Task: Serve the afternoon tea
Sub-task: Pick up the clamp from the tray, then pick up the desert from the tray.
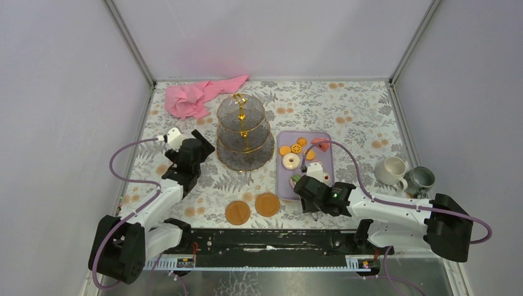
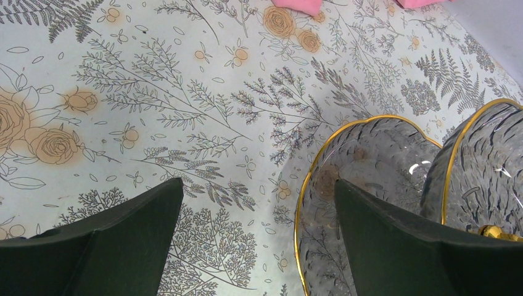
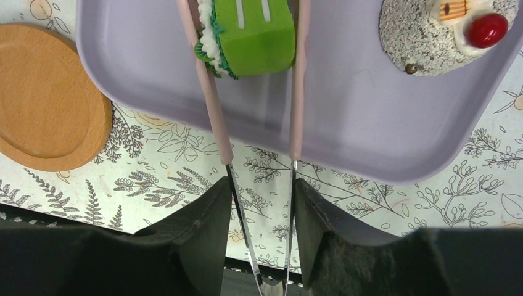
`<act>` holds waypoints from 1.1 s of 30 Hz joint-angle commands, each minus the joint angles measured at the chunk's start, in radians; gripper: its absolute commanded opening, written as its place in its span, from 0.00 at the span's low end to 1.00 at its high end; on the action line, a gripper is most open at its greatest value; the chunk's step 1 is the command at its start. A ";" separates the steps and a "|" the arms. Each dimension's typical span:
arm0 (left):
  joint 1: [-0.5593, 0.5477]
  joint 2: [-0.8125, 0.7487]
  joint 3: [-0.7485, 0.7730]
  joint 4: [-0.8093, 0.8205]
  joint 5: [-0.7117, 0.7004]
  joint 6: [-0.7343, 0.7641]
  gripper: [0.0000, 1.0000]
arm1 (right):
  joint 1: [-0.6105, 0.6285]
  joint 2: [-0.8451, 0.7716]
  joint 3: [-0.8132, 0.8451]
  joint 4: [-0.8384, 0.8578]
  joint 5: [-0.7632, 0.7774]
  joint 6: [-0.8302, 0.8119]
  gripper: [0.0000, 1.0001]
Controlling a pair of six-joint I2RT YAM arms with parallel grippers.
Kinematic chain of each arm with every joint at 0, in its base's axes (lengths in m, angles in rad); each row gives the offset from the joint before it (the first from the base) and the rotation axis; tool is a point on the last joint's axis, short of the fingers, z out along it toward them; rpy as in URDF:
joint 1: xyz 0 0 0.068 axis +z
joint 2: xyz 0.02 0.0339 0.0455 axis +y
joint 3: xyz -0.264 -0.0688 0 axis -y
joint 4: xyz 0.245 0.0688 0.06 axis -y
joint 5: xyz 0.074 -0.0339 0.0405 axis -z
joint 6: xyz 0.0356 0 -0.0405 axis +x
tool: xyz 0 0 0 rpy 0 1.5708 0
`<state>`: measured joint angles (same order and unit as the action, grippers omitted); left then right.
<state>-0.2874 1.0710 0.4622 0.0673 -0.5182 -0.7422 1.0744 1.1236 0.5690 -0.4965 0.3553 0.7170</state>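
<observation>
top external: the three-tier glass stand [image 1: 245, 132] sits mid-table and all its tiers look bare. the pastries are all on the lilac tray [image 1: 327, 176] just right of it: orange biscuits [image 1: 285, 150], doughnut [image 1: 290, 161], cupcake [image 1: 314, 169] and green cake [image 1: 296, 179]. the cream mug [image 1: 391, 171] and grey-green mug [image 1: 421, 179] stand together at the right edge, well apart from the two wooden discs [image 1: 237, 212] near the front. the left gripper [image 1: 203, 140] hovers just left of the stand; the right gripper [image 1: 302, 187] is at the tray's near end. judgement: no serving step is completed yet

left wrist: the left gripper [image 2: 259, 246] has its jaws spread wide and holds nothing; the stand's lowest tier [image 2: 370, 154] lies ahead to the right, empty

right wrist: the right gripper [image 3: 262, 209] has its jaws pinching the metal legs of the pink tongs [image 3: 213, 111], whose arms straddle the green cake [image 3: 253, 31] on the tray [image 3: 358, 123]. the tong tips are out of frame, so cannot tell whether the cake is firmly gripped. remaining: move each pastry to the stand, then place the mugs
</observation>
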 commanded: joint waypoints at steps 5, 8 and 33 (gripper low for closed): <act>-0.006 -0.011 0.002 0.027 -0.026 0.006 1.00 | 0.019 -0.012 0.023 -0.015 0.012 0.031 0.51; -0.005 -0.012 0.000 0.026 -0.026 0.005 1.00 | 0.022 -0.014 0.014 -0.014 0.012 0.037 0.52; -0.006 -0.022 -0.003 0.021 -0.024 0.003 1.00 | 0.107 -0.030 -0.002 -0.066 0.077 0.137 0.51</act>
<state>-0.2874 1.0664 0.4622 0.0669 -0.5182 -0.7422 1.1717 1.1095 0.5667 -0.5449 0.3763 0.8230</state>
